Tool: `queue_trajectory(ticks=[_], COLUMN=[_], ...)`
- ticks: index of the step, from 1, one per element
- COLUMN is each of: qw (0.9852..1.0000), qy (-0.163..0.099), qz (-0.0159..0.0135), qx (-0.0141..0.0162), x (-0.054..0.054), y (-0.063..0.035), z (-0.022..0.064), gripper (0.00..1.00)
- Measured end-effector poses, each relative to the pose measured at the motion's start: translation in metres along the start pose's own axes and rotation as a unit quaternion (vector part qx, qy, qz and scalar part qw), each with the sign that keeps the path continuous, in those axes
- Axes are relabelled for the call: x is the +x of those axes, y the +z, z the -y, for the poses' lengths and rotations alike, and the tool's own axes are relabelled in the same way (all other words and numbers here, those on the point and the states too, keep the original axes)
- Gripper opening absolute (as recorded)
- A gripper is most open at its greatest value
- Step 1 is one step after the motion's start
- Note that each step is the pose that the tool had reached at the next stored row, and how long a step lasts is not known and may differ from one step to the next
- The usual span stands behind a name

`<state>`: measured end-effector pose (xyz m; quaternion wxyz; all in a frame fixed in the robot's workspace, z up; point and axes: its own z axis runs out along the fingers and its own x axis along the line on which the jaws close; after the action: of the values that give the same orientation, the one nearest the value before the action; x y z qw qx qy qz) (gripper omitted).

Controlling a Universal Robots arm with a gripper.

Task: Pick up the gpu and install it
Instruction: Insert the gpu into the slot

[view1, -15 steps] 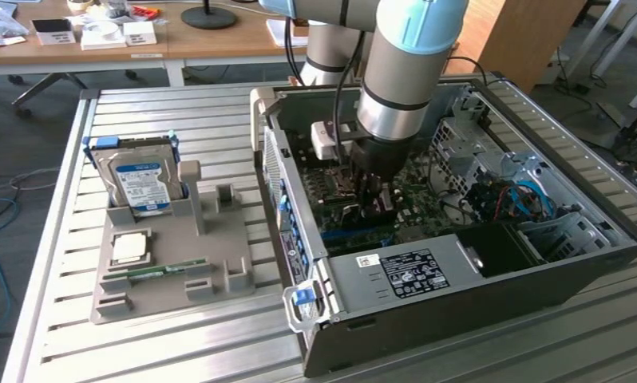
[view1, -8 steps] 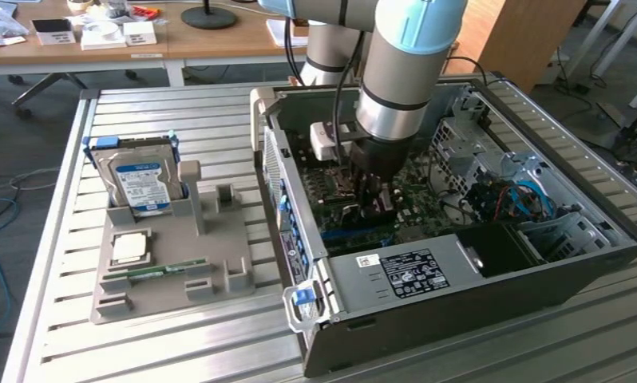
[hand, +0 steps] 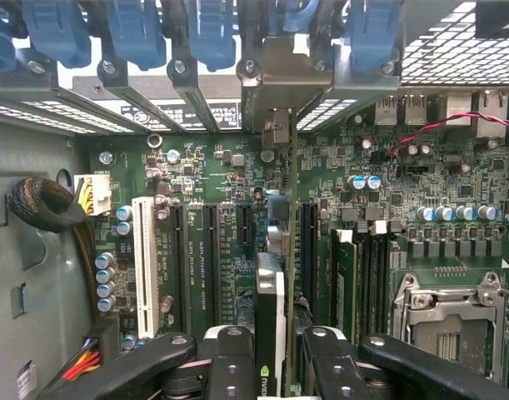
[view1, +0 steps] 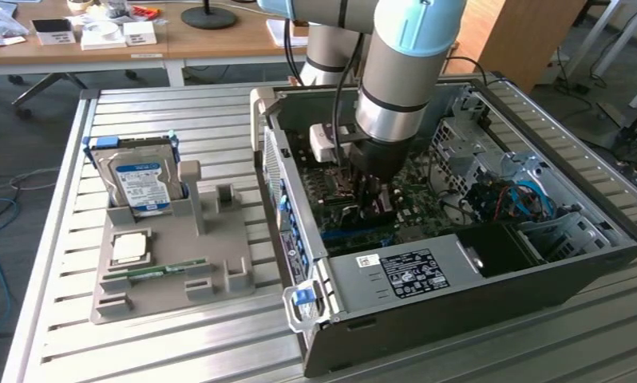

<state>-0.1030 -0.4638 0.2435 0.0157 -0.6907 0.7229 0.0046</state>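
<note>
Gripper point(hand: 271, 350) clamps the gpu point(hand: 269, 292) edge-on above the motherboard point(hand: 212, 179); keep it square to the slot and press straight.

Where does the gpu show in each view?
Exterior view: gpu held edge-on below the arm's wrist, inside the open computer case, just above the motherboard.
Wrist view: gpu edge-on between the jaws, over the expansion slots.
Shared landmark: the green motherboard.

A robotics lab: slatted metal workbench point(view1: 191, 335), open computer case point(view1: 532, 271), cluttered desks point(view1: 191, 44) behind.
</note>
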Motion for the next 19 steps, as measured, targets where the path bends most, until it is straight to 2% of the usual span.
queue_trajectory(ticks=[14, 19], qw=[1.0, 1.0], qy=[0.0, 0.0], qz=[0.0007, 0.0002], qx=[0.0004, 0.0001], x=[-0.0001, 0.0], y=[0.0003, -0.0007], z=[0.0, -0.0001], gripper=[0.27, 0.27])
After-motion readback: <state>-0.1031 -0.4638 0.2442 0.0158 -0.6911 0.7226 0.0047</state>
